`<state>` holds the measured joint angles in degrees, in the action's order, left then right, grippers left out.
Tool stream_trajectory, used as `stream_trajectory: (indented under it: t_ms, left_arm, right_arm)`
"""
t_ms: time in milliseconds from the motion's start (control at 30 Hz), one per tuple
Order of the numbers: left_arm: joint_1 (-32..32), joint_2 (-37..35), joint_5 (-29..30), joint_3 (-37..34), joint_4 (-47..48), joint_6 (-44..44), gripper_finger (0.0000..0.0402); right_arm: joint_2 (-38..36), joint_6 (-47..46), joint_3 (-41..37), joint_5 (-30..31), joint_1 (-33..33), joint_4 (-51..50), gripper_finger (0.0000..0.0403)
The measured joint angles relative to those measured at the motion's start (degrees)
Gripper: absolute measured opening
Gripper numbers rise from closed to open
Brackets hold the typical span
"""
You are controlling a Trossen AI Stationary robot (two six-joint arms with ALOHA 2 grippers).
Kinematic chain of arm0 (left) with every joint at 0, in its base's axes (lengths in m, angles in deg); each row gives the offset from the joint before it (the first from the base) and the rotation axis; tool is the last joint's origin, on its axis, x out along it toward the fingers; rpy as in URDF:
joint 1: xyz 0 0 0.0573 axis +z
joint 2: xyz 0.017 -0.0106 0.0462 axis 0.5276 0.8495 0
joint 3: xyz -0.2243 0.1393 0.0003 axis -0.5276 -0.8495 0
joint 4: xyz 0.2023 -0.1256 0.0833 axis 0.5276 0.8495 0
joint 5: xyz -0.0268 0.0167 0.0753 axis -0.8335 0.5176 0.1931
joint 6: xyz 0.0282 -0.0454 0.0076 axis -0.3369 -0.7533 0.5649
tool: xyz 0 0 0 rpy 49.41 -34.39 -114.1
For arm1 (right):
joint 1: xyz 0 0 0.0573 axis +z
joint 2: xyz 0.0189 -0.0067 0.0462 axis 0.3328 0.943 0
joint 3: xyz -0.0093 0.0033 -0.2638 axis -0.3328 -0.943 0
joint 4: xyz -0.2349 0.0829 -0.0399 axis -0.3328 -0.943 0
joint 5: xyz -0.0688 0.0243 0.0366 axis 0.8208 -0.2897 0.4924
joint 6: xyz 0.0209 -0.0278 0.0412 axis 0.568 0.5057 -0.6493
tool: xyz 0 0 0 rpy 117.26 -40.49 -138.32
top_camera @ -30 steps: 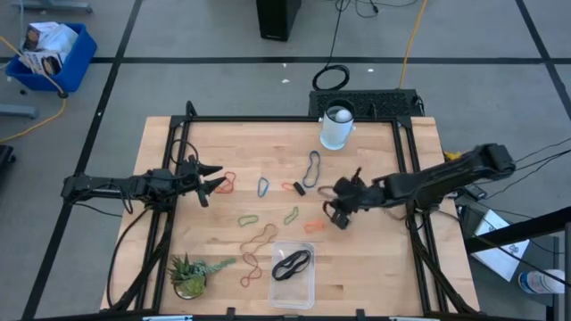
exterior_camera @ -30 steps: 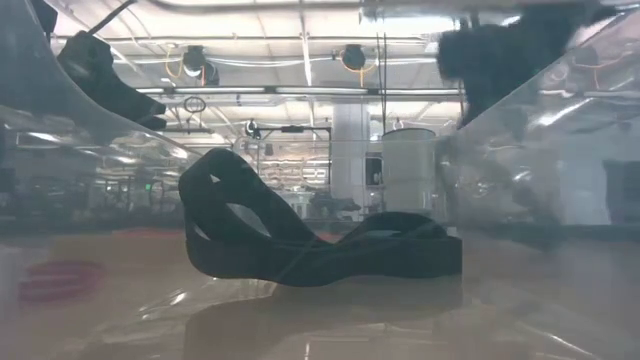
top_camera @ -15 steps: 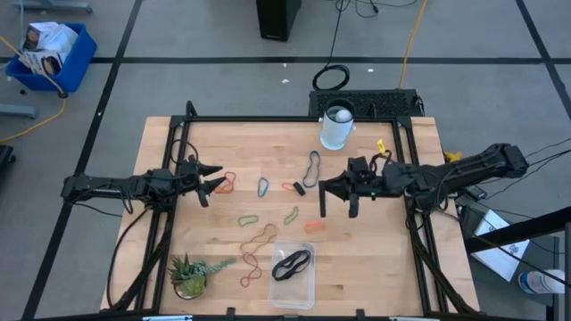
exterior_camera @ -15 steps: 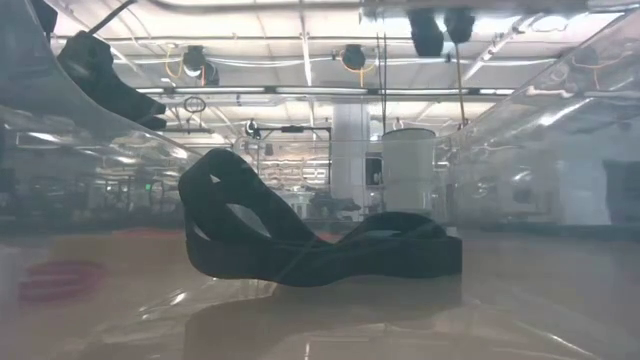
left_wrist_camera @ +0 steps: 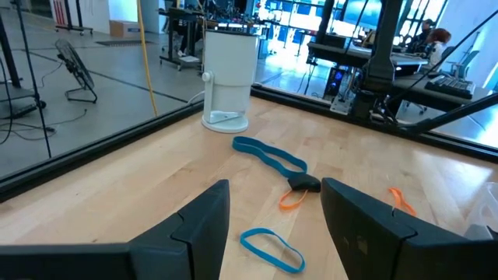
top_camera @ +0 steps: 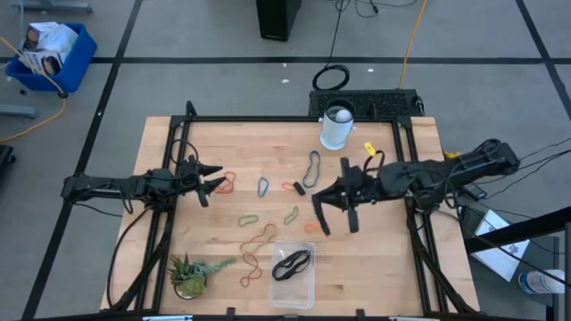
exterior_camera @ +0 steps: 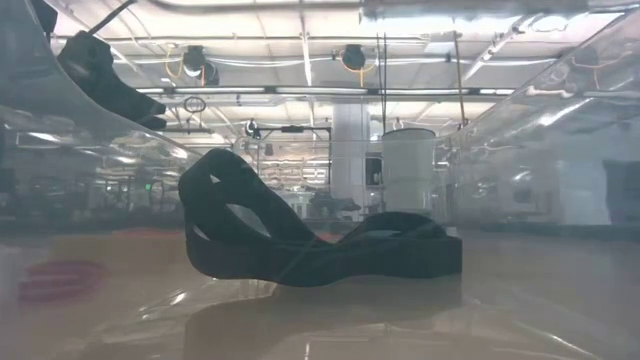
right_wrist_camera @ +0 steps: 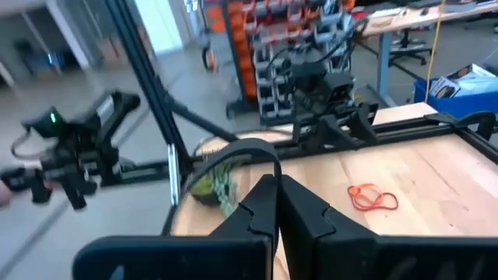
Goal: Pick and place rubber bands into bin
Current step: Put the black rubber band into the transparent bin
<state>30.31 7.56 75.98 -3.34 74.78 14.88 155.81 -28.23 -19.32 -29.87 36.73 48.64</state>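
My right gripper point(top_camera: 319, 207) is above the table's middle, beyond the far right corner of the clear bin point(top_camera: 308, 290), and is shut on a dark rubber band point(right_wrist_camera: 237, 146). The bin stands at the near edge with a black band point(top_camera: 292, 263) lying in it, which also shows in the low view point(exterior_camera: 320, 245). Loose bands lie flat on the wood: orange point(top_camera: 313, 227), green point(top_camera: 291, 215), blue-grey point(top_camera: 312, 165), red-orange point(top_camera: 226, 183). My left gripper point(top_camera: 211, 184) is open and empty at the table's left, with a small blue band point(left_wrist_camera: 270, 249) lying ahead between its fingers. My right gripper pinches the dark band between its two shut fingers point(right_wrist_camera: 268, 204), at the band's end nearest them point(right_wrist_camera: 275, 166). The rest of the loop arcs out past the fingertips, clear of the table. The fingers point toward the table's left and near side.
A white cup point(top_camera: 336, 127) stands at the far edge. A small potted plant point(top_camera: 190, 274) stands at the near left corner. Black frame rails run along the table's sides point(top_camera: 169, 223). Bare wood lies to the right of the bin.
My right gripper has risen from the table, leaving the low view at its top, and turned. It then came back toward the near edge and the bin.
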Motion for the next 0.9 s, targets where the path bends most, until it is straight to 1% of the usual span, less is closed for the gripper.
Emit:
stream_trajectory:
  t_ms: [67, 133, 267, 333, 567, 900]
  left_arm:
    - [0.01, 0.00, 0.00, 0.00, 0.00, 0.00, 0.0209]
    - [-0.01, 0.00, 0.00, 0.00, 0.00, 0.00, 0.0209]
    - [-0.01, -0.01, 0.00, 0.00, 0.00, 0.01, 0.0209]
    - [-0.01, 0.00, 0.00, -0.01, 0.00, 0.00, 0.0209]
    - [-0.01, -0.02, -0.01, 0.00, 0.00, -0.01, 0.0209]
    - [-0.01, 0.00, -0.02, -0.01, 0.00, -0.01, 0.0209]
  right_arm:
    - [3.00, 1.16, 3.34, 0.05, 1.11, -2.31, 0.0000]
    - [6.02, 2.13, 5.93, -0.21, 2.41, -2.45, 0.0000]
    - [11.66, 3.48, 8.79, -3.71, 4.88, -0.47, 0.0000]
    - [14.03, 3.90, 9.07, -4.65, 6.30, 0.28, 0.0000]
    - [21.53, 4.10, 9.11, -4.37, 9.65, 0.45, 0.0000]
    - [31.32, 3.91, 9.11, -4.39, 10.32, 0.06, 0.0000]
